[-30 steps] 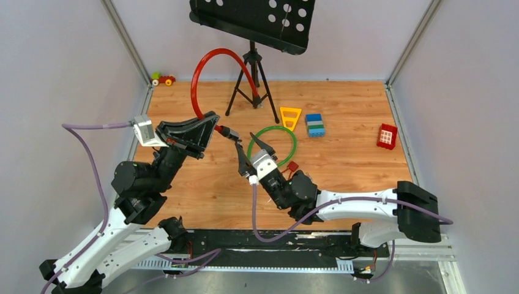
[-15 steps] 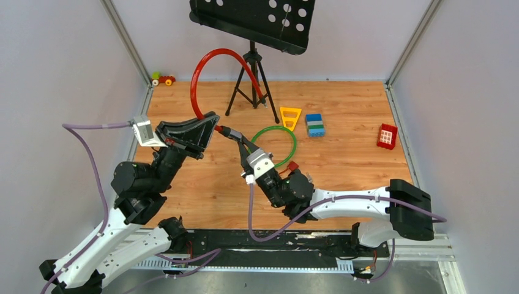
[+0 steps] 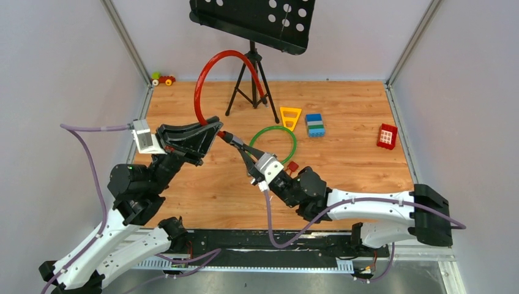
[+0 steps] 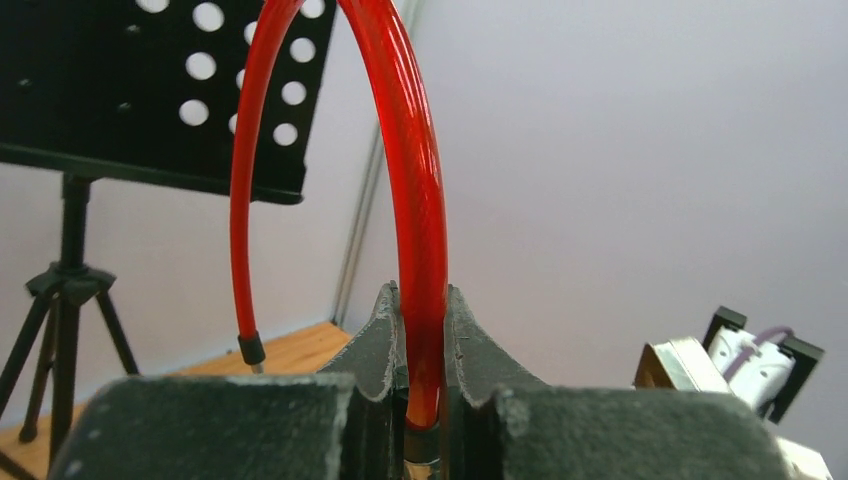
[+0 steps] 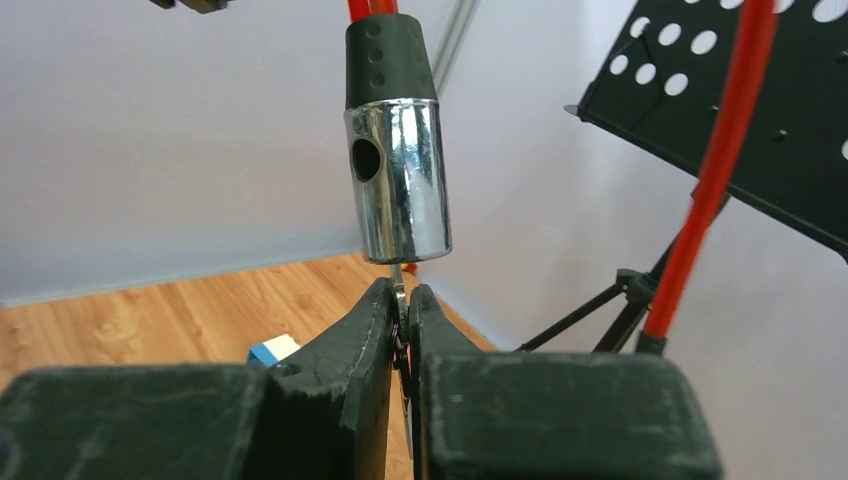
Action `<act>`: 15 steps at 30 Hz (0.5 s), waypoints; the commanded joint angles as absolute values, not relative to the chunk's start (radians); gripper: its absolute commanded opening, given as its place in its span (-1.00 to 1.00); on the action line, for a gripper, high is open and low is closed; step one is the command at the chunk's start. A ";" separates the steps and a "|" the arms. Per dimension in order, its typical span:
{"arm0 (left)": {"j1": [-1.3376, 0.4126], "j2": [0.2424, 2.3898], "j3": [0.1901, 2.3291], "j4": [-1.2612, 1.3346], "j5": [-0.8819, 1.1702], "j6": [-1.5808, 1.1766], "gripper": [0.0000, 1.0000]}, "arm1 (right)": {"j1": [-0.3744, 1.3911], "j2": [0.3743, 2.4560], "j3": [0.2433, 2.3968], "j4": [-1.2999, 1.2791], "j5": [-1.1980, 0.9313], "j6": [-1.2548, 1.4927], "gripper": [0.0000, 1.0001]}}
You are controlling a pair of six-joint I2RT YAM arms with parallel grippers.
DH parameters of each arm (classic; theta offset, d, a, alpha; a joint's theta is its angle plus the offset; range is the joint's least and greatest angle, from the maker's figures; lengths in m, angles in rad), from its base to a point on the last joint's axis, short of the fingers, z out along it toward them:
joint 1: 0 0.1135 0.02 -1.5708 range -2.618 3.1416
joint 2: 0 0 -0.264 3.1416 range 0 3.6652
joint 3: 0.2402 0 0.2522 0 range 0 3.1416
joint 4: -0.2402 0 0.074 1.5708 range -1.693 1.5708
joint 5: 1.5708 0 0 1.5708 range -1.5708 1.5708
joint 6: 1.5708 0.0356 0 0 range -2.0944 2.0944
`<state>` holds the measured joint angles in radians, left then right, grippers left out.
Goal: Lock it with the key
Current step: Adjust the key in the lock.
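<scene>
My left gripper is shut on a red cable lock that arcs up above the table; the cable stands clamped between its fingers. The lock's chrome cylinder with its black collar hangs just above my right gripper. My right gripper is shut on the key, a thin silvery blade whose tip goes up into the bottom of the cylinder. The cable's free end plug hangs to the left in the left wrist view.
A music stand on a tripod stands at the back. A green cable loop and a small red padlock lie by my right arm. A yellow triangle, a blue-green block, a red block and a toy car lie farther off.
My right gripper has moved left and up to the lock cylinder and closed in under it. My left gripper with the red cable shifted slightly back toward me.
</scene>
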<state>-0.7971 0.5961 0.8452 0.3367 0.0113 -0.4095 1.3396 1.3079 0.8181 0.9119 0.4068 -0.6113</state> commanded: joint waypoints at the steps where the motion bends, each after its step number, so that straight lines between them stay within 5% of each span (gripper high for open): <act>1: -0.798 0.594 0.856 0.410 0.193 -0.336 -1.00 | 1.345 1.198 0.849 0.826 0.217 -0.532 -1.00; 15: -0.798 0.628 0.872 0.497 0.527 -0.318 -1.00 | 1.316 1.042 0.920 0.462 -0.122 -0.474 -1.00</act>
